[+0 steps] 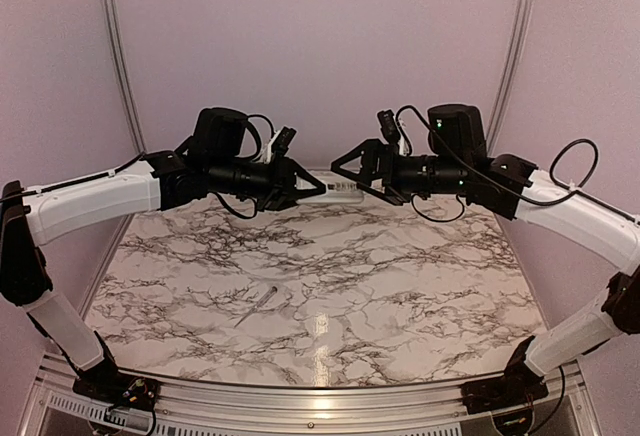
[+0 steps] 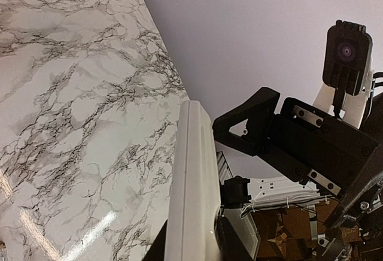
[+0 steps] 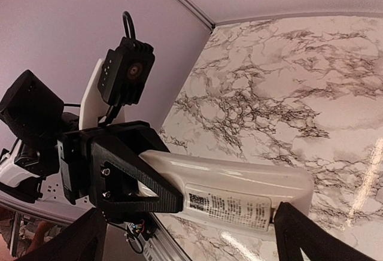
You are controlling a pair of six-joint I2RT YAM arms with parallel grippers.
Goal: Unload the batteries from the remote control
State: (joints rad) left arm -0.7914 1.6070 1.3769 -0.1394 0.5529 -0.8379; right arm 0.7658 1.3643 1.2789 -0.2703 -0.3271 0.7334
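Observation:
The white remote control is held in the air between the two arms, above the far edge of the table. My left gripper is shut on one end of it; in the left wrist view the remote runs up from between my dark jaws. My right gripper is open, one fingertip at the end of the remote's label and the other clear of the remote. In the right wrist view the remote shows a printed label, with the left gripper's black finger clamped on it. The batteries are hidden.
A thin pale grey stick lies on the marble tabletop, left of the middle. Lilac walls with metal posts close in the back and sides. A metal rail runs along the near edge.

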